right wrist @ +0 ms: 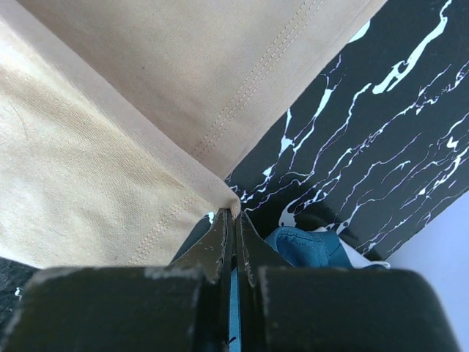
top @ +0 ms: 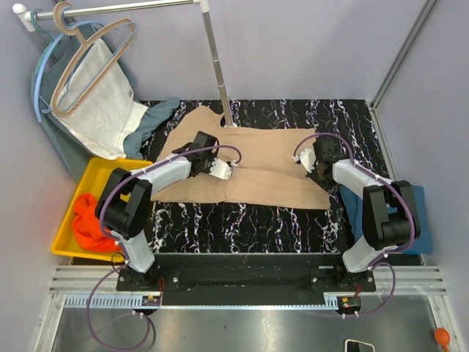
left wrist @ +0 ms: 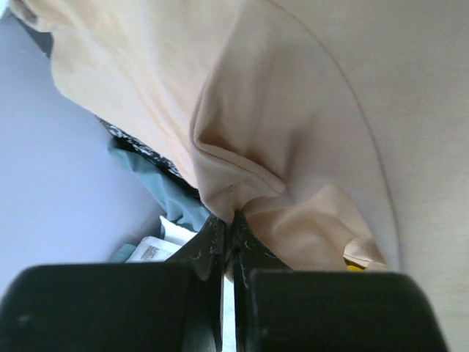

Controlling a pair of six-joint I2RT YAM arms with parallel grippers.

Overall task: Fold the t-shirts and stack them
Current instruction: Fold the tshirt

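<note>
Left pincer [left wrist: 230, 224] and right pincer [right wrist: 234, 218] tight on beige t-shirt [top: 264, 158] edges

Got the spread t-shirt [top: 256, 169] flat in the middle of the table [top: 242, 220], rack pole [top: 218, 73] landing at its 12 o'clock edge. Over at 9 – a bin [top: 113, 164] holding a bunched t-shirt [top: 86, 220]. At 3, beside the table, a folded t-shirt [top: 425, 220]. Up at 11 – hanger [top: 91, 66] over cloth [top: 102, 110].
</note>
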